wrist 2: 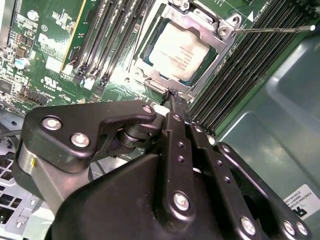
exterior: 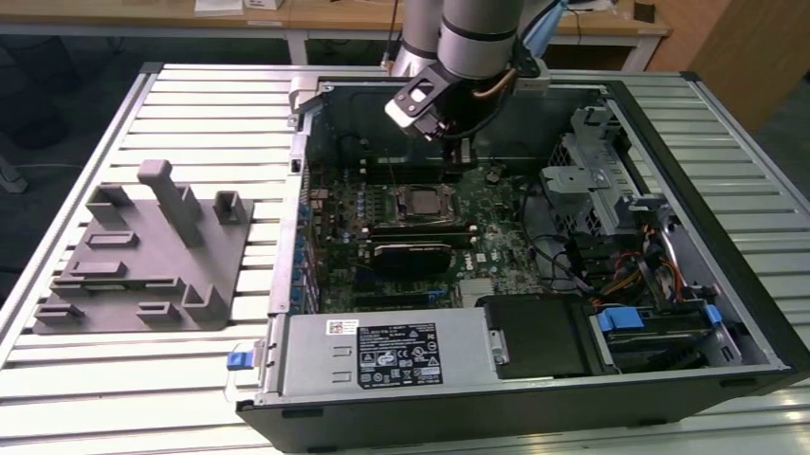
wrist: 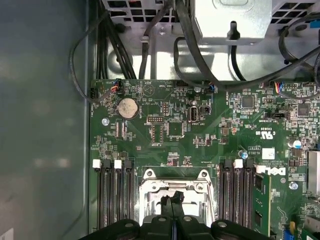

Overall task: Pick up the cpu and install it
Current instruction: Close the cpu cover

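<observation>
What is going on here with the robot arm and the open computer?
One robot arm works inside an open black computer case. Its gripper, fingers shut and empty, hangs close over the green motherboard at the edge of the square metal-rimmed socket frame. The cpu, a small flat square chip with a pale silvery top, already lies in that frame. A grey plastic tray with upright posts stands outside the case.

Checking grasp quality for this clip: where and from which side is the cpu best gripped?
Probably by two opposite edges of the cpu, from straight above: it lies flat and thin inside the socket frame, whose rim blocks any sideways approach.
</observation>
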### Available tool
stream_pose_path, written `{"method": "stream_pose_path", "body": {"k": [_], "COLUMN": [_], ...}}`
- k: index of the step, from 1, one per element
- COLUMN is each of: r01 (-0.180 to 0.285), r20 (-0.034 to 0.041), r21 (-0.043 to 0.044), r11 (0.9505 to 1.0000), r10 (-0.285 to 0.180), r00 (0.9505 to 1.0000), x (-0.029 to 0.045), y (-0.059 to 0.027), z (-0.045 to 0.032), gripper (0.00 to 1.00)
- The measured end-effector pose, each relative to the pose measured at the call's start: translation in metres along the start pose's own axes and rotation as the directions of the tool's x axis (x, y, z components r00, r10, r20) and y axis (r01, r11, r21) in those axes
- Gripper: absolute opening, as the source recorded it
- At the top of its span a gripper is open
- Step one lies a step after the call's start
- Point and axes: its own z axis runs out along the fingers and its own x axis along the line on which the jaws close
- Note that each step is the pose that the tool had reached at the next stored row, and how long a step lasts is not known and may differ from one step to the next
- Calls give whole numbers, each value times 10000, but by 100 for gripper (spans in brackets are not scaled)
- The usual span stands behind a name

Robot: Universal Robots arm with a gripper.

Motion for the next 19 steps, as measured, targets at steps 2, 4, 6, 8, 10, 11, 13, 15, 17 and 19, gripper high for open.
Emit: {"method": "stream_pose_path", "body": {"k": [2, 4, 6, 8, 10, 11, 13, 15, 17, 19], "r01": [4, 8, 10, 12, 18, 26, 46, 62, 71, 79], "r20": [0, 0, 0, -1, -1, -3, -14, -23, -25, -26], "r21": [0, 0, -1, -3, -3, -4, -8, -16, -28, -38], "r11": [10000, 10000, 10000, 10000, 10000, 10000, 10000, 10000, 10000, 10000], "r10": [-4, -8, -10, -12, -18, -26, -46, -62, -71, -80], "r00": [10000, 10000, 10000, 10000, 10000, 10000, 10000, 10000, 10000, 10000], "x": [-2, -4, -6, -10, -16, -20, -31, -39, -44, -46], "y": [-8, -25, -49, -70, -83, -88, -104, -129, -158, -182], "z": [0, 1, 3, 8, 17, 21, 30, 38, 43, 48], "gripper": [11, 11, 11, 11, 11, 11, 11, 11, 11, 11]}}
